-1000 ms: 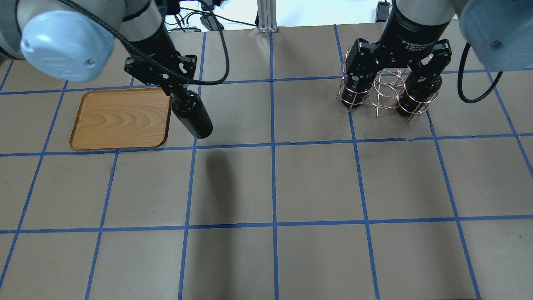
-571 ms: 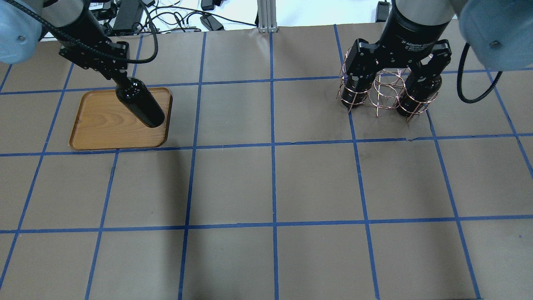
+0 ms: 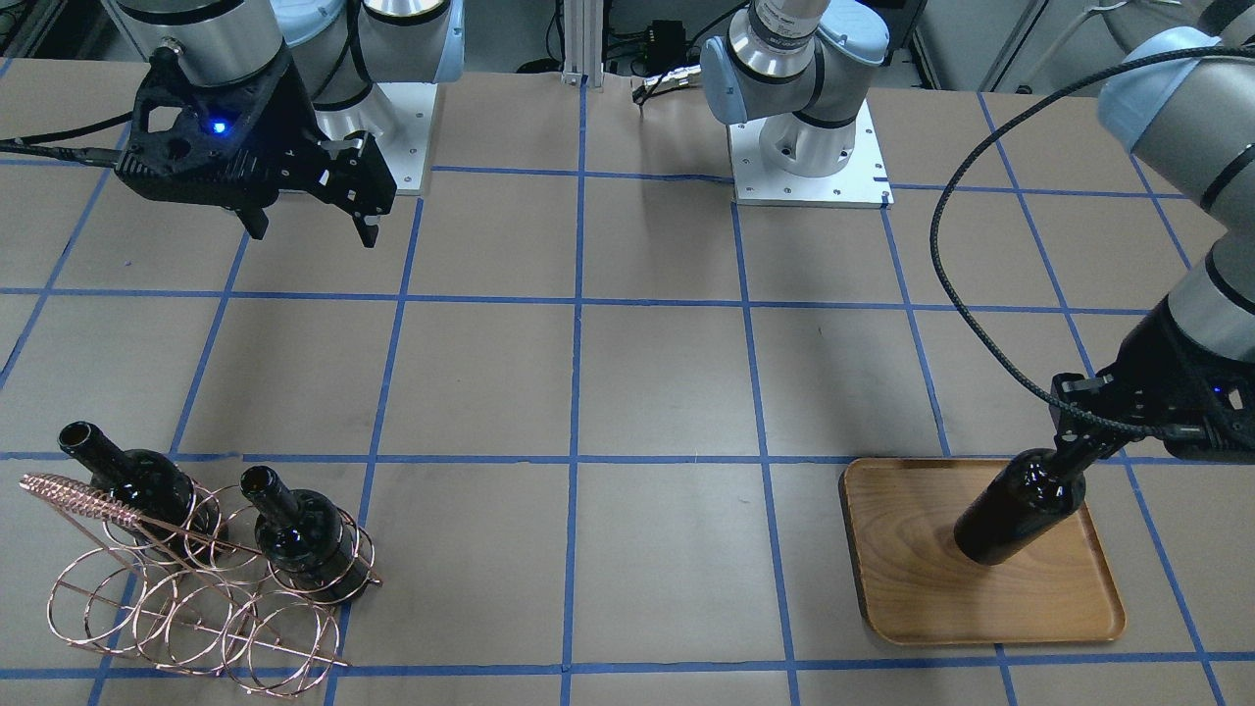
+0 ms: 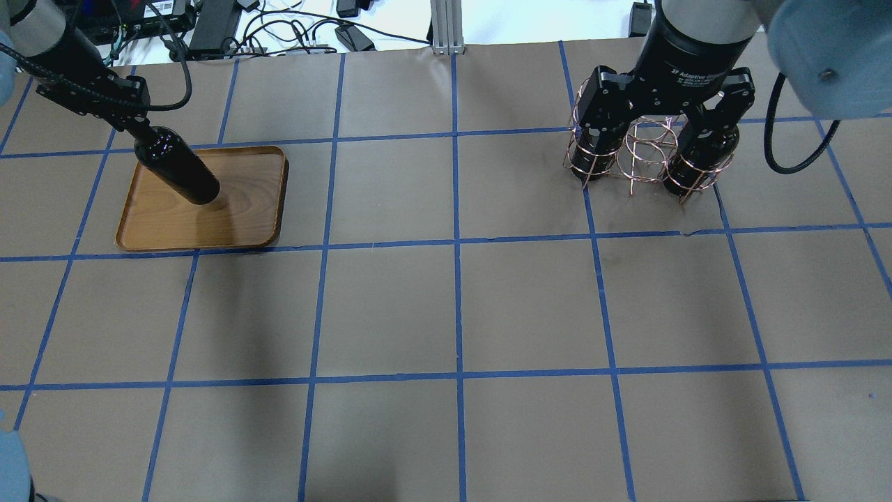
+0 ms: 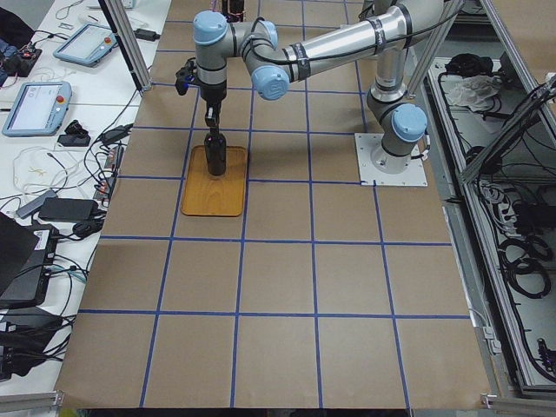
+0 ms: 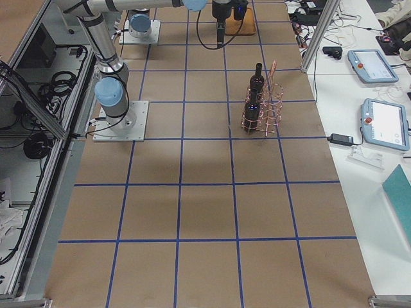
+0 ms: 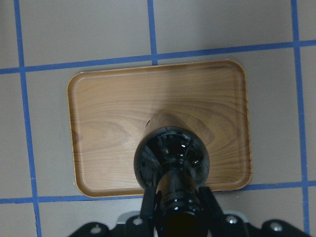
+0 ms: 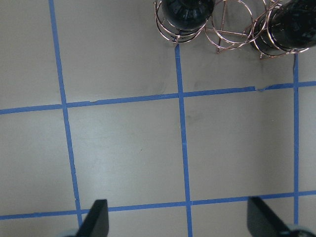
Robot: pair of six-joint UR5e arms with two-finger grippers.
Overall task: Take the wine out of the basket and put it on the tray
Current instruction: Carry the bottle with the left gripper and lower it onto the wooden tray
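Left gripper (image 3: 1081,443) clamped on neck of wine (image 3: 1015,505). Wine upright over tray (image 3: 912,598) middle; cannot tell if base touches wood. Right gripper (image 3: 314,230) well apart from tray, raised, jaws wide, empty. Basket (image 3: 176,598) well apart from tray, toward robot's right, holding bottle (image 3: 137,480) and second bottle (image 3: 299,534).

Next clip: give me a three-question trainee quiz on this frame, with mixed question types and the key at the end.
1. True or false: the right gripper is open and empty.
2. How many bottles stand in the basket?
3. Over the tray, the left gripper holds the wine by its: A) neck B) base C) middle.
Key: 1 true; 2 two; 3 A.
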